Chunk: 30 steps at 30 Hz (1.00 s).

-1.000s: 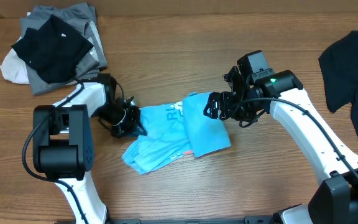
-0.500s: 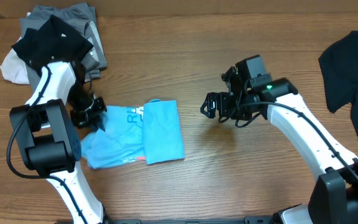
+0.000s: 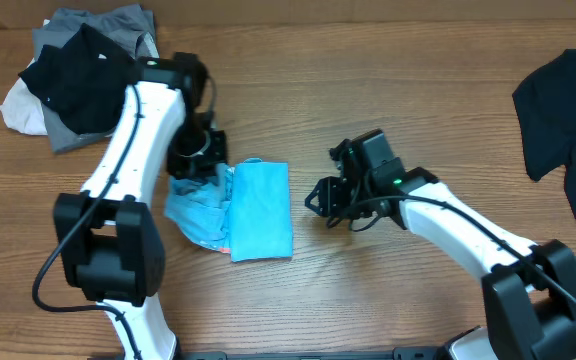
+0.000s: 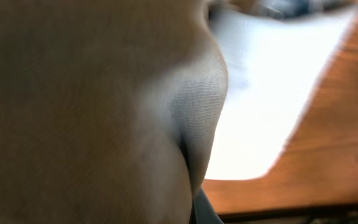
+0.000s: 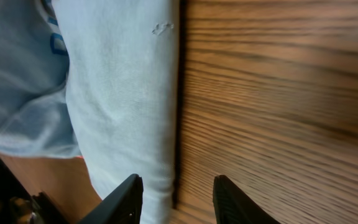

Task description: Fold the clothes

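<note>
The light sky-blue shirt [image 3: 258, 210] of the clothes lies left of the table's middle. Its right part is a flat folded strip and its left part [image 3: 196, 212] is bunched. My left gripper [image 3: 194, 168] is shut on the shirt's bunched upper left edge. In the left wrist view, cloth [image 4: 104, 112] pressed close to the lens hides the fingers. My right gripper [image 3: 320, 200] hangs just right of the shirt with its jaws apart. In the right wrist view its fingertips [image 5: 176, 202] straddle the shirt's folded edge [image 5: 129, 93] and grip nothing.
A pile of black, grey and off-white garments [image 3: 83, 75] sits at the back left corner. A black garment [image 3: 568, 110] lies at the right edge. Bare wooden table [image 3: 388, 100] stretches between them.
My left gripper dragged the shirt leftward, then lifted and swung to the right, bunching its left part. My right gripper came down and left, and its jaws narrowed.
</note>
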Each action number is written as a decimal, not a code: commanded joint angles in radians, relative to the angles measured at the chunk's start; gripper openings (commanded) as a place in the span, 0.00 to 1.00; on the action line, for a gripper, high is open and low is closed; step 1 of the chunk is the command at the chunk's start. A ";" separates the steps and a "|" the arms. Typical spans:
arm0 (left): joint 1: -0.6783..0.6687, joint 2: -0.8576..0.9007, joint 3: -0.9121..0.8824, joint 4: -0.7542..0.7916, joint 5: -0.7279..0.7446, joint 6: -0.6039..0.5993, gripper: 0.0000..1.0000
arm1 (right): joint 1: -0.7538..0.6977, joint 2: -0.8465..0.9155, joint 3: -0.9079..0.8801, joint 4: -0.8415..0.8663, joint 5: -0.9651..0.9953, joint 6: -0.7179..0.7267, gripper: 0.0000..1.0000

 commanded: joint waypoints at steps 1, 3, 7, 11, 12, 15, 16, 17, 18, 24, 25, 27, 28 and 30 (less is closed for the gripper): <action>-0.067 -0.019 0.017 0.010 0.089 -0.018 0.04 | 0.043 0.062 -0.018 0.049 -0.014 0.096 0.40; -0.100 -0.019 0.017 0.021 0.088 -0.018 0.05 | 0.065 0.104 -0.018 0.075 -0.018 0.105 0.40; -0.155 -0.019 0.017 0.031 0.089 -0.021 0.12 | 0.082 0.161 -0.018 0.109 -0.031 0.126 0.39; -0.190 -0.019 0.013 0.033 0.089 -0.021 0.18 | 0.081 0.172 -0.018 0.136 -0.067 0.126 0.40; -0.196 -0.018 0.013 0.036 0.089 -0.021 0.18 | 0.082 0.172 -0.018 0.138 -0.067 0.127 0.40; -0.214 -0.018 0.007 0.051 0.089 -0.021 0.23 | 0.084 0.172 -0.018 0.138 -0.068 0.127 0.40; -0.219 -0.018 0.007 0.055 0.089 -0.021 0.25 | 0.084 0.172 -0.018 0.138 -0.069 0.127 0.41; -0.223 -0.018 0.007 0.056 0.089 -0.021 0.26 | 0.085 0.172 -0.018 0.139 -0.071 0.127 0.40; -0.227 -0.018 0.007 0.058 0.089 -0.021 0.26 | 0.086 0.172 -0.018 0.140 -0.072 0.127 0.40; -0.238 -0.017 0.006 0.084 0.119 -0.036 0.26 | 0.101 0.172 -0.018 0.160 -0.075 0.149 0.41; -0.241 -0.017 0.006 0.092 0.136 -0.036 0.26 | 0.102 0.172 -0.018 0.162 -0.075 0.149 0.41; -0.252 -0.014 0.006 0.116 0.169 -0.036 0.26 | 0.102 0.172 -0.018 0.165 -0.074 0.149 0.41; -0.257 -0.013 0.006 0.127 0.176 -0.036 0.25 | 0.102 0.172 -0.018 0.165 -0.073 0.149 0.41; -0.262 -0.013 0.006 0.140 0.173 -0.036 0.15 | 0.102 0.172 -0.018 0.160 -0.055 0.148 0.44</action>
